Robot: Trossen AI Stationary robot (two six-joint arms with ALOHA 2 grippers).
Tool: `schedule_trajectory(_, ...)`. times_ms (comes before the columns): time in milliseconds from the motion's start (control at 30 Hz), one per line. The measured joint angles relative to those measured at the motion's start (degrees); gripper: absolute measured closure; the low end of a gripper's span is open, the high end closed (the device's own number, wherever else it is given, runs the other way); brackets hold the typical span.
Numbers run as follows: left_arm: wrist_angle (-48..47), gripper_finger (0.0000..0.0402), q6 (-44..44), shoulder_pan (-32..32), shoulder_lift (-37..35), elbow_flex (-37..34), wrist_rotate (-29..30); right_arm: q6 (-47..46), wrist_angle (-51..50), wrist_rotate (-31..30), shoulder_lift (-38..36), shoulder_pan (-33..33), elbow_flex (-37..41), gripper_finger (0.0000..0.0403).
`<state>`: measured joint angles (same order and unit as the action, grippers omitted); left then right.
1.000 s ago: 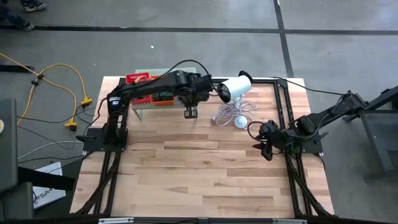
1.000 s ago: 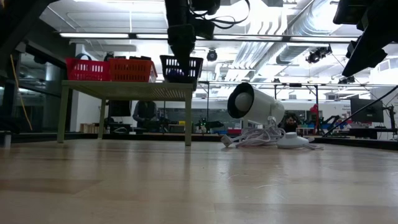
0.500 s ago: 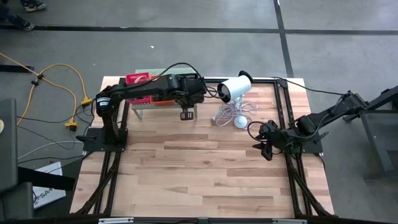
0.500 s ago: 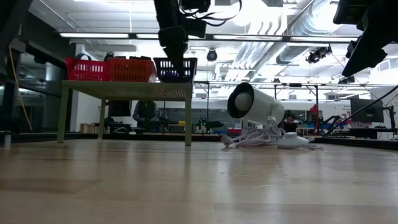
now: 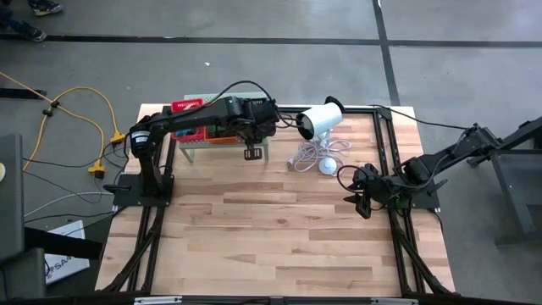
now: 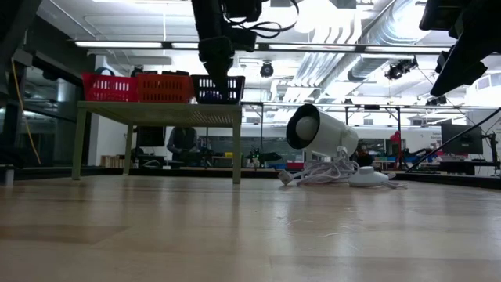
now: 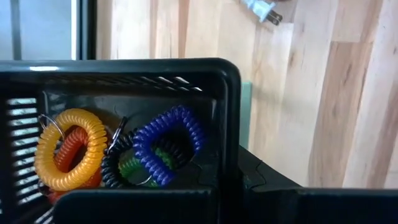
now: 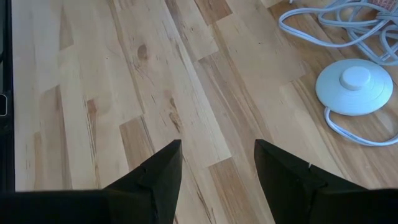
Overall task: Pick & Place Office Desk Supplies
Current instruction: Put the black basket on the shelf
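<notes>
Pale wooden planks make up the worktop (image 5: 279, 220), framed by black rails, with grey floor all round.

At its far edge stands a pale-green perforated stand (image 6: 156, 113) carrying three mesh baskets in a row: a red one (image 6: 109, 87), another red-orange one (image 6: 166, 88) touching it, and a black basket (image 6: 218, 89) at the end nearest the white cylinder device (image 6: 319, 133).

The left end effector (image 5: 252, 152) grips that black basket by its side wall, at the stand's front corner. From above and from table height I cannot tell how far its fingers are parted, but the wrist camera shows them closed on the basket's wall.

That wrist camera looks straight down into the black basket (image 7: 155, 81) and gives what the others hide: coiled loops piled inside, a yellow one (image 7: 65, 149) around an orange-red one (image 7: 68, 155), a blue one (image 7: 168, 143) beside them, with black (image 7: 115, 165) and green (image 7: 130, 167) coils underneath. None of them is touched by the end effector.

The right end effector (image 8: 216, 168) waits low at the worktop's right side, fingers spread apart and empty, near the white round base (image 8: 354, 86) and its cable (image 8: 323, 28).
</notes>
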<state>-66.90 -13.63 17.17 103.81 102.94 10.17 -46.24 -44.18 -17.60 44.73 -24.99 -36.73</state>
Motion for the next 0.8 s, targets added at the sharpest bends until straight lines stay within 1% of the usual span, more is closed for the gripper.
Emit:
schedule_trajectory(633, -0.8, 0.0400, -1.4, 0.3, 0.0, 0.0, -0.2, 0.0, 0.0, 0.0, 0.0, 0.0, 0.0, 0.0214)
schedule_trajectory(800, -0.9, 0.0378, -1.4, 0.6, 0.0, 0.0, -0.2, 0.0, 0.0, 0.0, 0.0, 0.0, 0.0, 0.0215)
